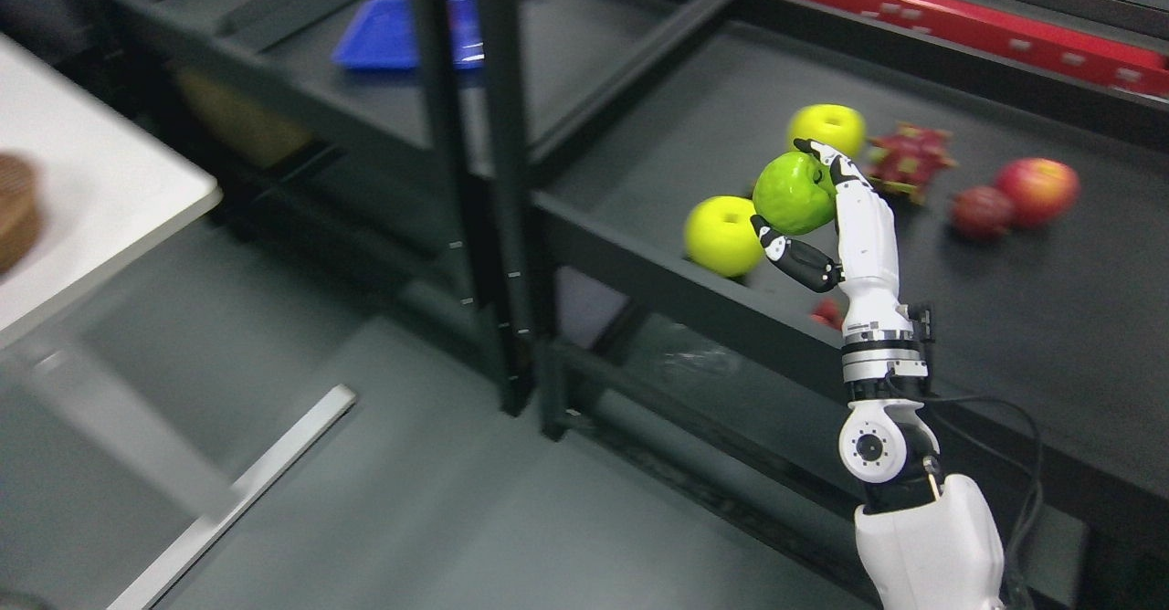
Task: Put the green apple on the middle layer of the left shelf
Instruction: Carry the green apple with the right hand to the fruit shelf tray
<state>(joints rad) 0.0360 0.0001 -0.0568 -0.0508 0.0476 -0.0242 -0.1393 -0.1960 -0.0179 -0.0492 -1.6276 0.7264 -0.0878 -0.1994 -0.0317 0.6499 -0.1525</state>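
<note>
Apple (793, 194), green, pinched in right robot hand (836, 222), its far side hidden behind fingers (826, 155).

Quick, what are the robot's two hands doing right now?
Right hand: closed around a green apple, held up in front of the shelf.
Left hand: not in the picture.

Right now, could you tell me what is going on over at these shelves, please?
The right robot hand holds a green apple, raised above the front edge of the right-hand shelf. Two yellow-green apples lie on that shelf near the hand, with red fruit farther right. The left shelf, with a blue tray on it, lies beyond the black uprights. The apple has not reached it. The left arm is out of view.
</note>
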